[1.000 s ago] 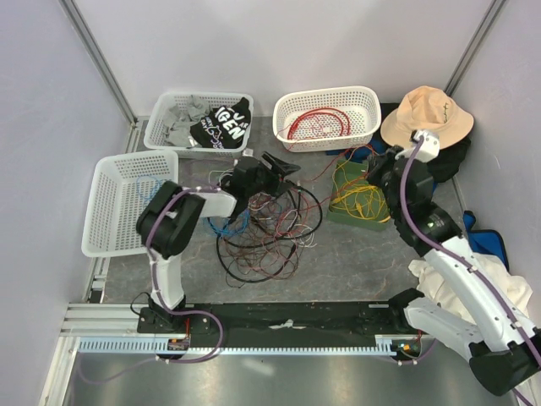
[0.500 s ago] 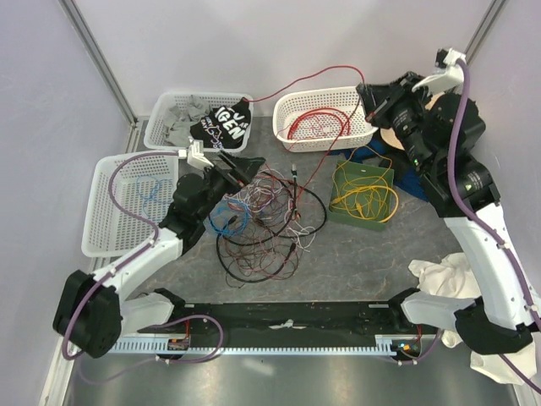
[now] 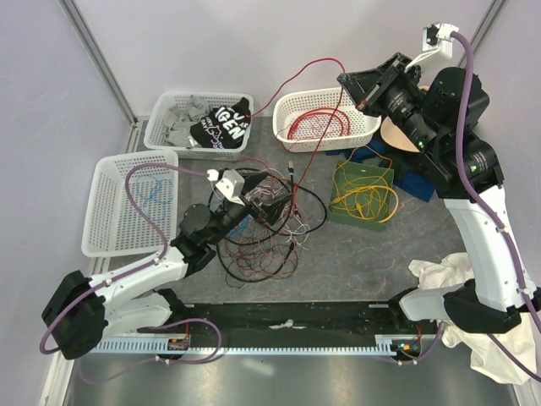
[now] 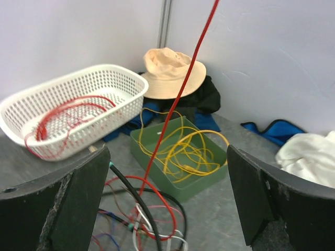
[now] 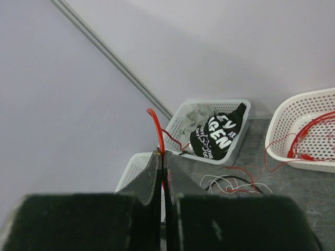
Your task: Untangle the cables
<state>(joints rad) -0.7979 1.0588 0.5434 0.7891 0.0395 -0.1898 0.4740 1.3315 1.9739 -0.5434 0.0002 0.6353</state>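
Red cable (image 5: 155,127) in right tool (image 5: 163,163)

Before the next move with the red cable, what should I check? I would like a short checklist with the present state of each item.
1. Right tool shut on the red cable: ok.
2. Left tool open and holding nothing: ok.
3. Red cable free of the heap: not ok, its lower part runs into the heap.
4. Where the red cable ends inside the heap: cannot tell.
5. White basket has room beside its red coil: ok.
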